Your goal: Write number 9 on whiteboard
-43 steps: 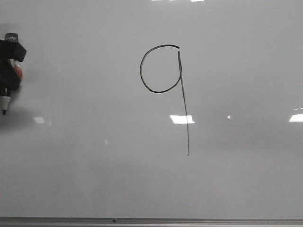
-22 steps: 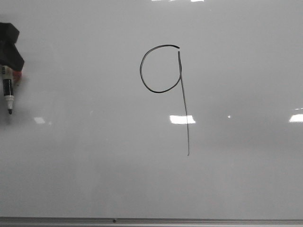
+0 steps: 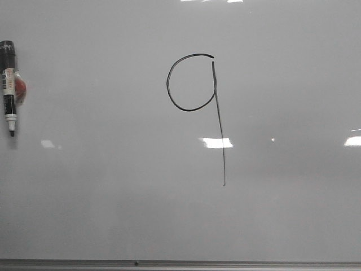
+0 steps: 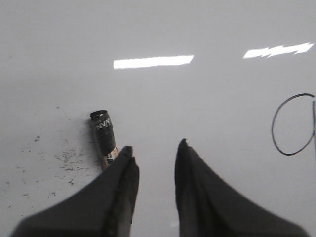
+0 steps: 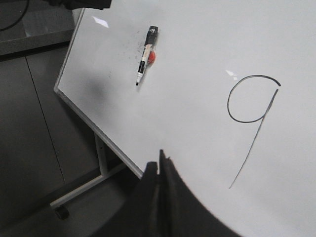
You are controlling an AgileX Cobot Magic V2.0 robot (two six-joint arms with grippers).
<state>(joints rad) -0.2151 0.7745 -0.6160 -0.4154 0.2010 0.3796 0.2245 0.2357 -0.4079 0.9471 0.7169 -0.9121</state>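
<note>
I see the number 9 (image 3: 194,107) drawn in thin black line near the middle of the whiteboard (image 3: 293,214): round loop, small gap at its top right, long straight tail running down past a bright light reflection (image 3: 217,143). Grey rail (image 3: 180,263) runs along the board's lower edge in the front view.

Marker (image 3: 9,90) lies on the board at its far left side, well apart from the 9, uncapped tip pointing down toward the rail, black end up. A small red thing (image 3: 20,86) sits just beside its barrel; can't tell what it is.

Left tool (image 4: 154,150) is clear of the marker, jaws spread with an open gap, holding nothing; marker's black end shows just beside one finger (image 4: 123,163) in the left wrist view. Small dark specks (image 4: 59,158) on the board near there.

Right tool (image 5: 159,168) hangs off the board's edge, fingers pressed together, nothing between them. The right wrist view shows the board's stand leg (image 5: 101,158) and floor (image 5: 29,123) below.
</note>
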